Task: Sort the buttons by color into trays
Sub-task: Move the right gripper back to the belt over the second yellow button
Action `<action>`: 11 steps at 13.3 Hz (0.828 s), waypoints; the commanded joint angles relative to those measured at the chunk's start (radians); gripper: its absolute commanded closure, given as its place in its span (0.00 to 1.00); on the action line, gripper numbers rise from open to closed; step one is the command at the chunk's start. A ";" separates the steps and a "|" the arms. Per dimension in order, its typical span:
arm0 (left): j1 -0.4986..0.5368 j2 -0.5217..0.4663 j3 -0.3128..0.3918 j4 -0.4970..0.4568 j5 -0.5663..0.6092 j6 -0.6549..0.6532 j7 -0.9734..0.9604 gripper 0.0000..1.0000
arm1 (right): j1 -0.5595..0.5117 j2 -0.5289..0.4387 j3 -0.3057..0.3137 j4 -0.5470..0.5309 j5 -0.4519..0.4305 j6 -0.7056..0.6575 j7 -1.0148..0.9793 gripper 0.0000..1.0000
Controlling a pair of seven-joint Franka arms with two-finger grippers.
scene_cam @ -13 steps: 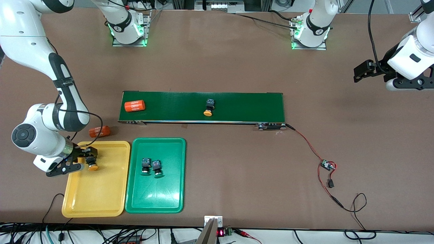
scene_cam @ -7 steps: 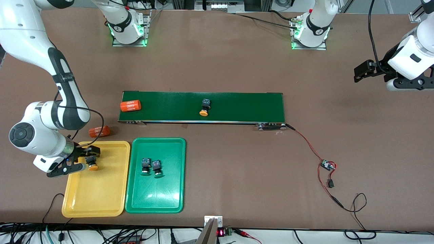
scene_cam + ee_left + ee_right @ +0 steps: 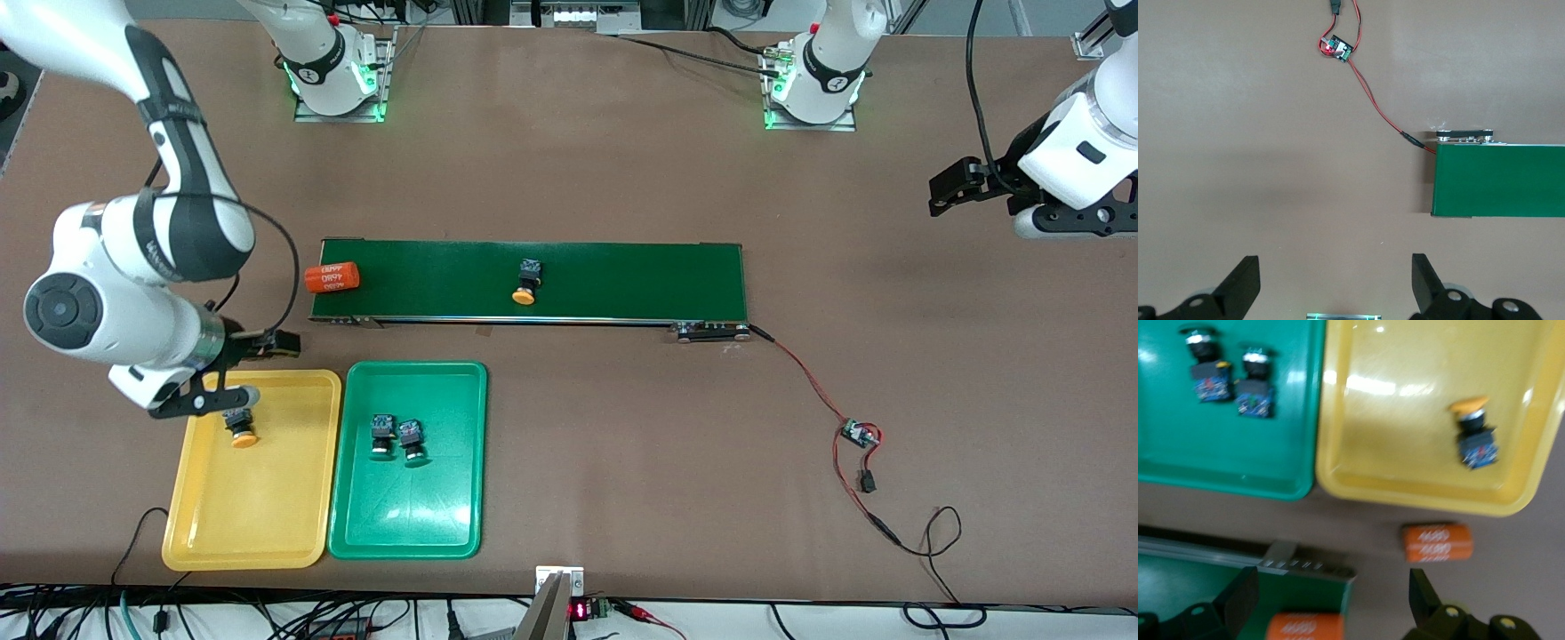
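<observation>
We see the yellow tray (image 3: 267, 524) and green tray (image 3: 427, 524) lying side by side, touching, the yellow one toward the right arm's end. One yellow-capped button (image 3: 240, 429) lies on its side in the yellow tray. Two green-capped buttons (image 3: 397, 438) lie together in the green tray. Another yellow-capped button (image 3: 526, 283) lies on the conveyor belt (image 3: 640, 280).

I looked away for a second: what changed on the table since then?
The right gripper, open, lifted off the yellow-capped button left in the yellow plastic tray. The belt's yellow-capped button and orange cylinder drifted toward the right arm's end. The green-capped buttons and the waiting left gripper stayed.
</observation>
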 commanded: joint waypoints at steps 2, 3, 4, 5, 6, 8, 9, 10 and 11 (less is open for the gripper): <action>0.000 -0.002 0.001 0.018 0.017 -0.022 -0.005 0.00 | 0.039 -0.109 0.040 -0.147 0.098 0.020 0.189 0.00; 0.000 -0.002 0.001 0.018 0.017 -0.022 -0.005 0.00 | 0.042 -0.115 0.055 -0.166 0.096 0.038 0.221 0.00; 0.000 -0.002 0.001 0.018 0.017 -0.024 -0.005 0.00 | 0.053 -0.124 0.061 -0.195 0.095 0.072 0.244 0.00; 0.000 -0.002 0.001 0.018 0.017 -0.022 -0.005 0.00 | 0.059 -0.142 0.065 -0.238 0.090 0.110 0.260 0.00; 0.000 -0.002 0.001 0.018 0.017 -0.022 -0.005 0.00 | 0.073 -0.172 0.066 -0.300 0.090 0.170 0.262 0.00; 0.000 -0.002 0.001 0.018 0.017 -0.024 -0.005 0.00 | 0.101 -0.218 0.068 -0.409 0.093 0.266 0.303 0.00; 0.002 -0.002 0.001 0.018 0.017 -0.024 -0.005 0.00 | 0.122 -0.231 0.071 -0.443 0.090 0.296 0.365 0.00; 0.002 -0.002 0.001 0.018 0.017 -0.024 -0.005 0.00 | 0.154 -0.236 0.072 -0.454 0.090 0.305 0.425 0.00; 0.002 -0.002 0.001 0.018 0.017 -0.024 -0.005 0.00 | 0.177 -0.236 0.072 -0.459 0.089 0.310 0.471 0.00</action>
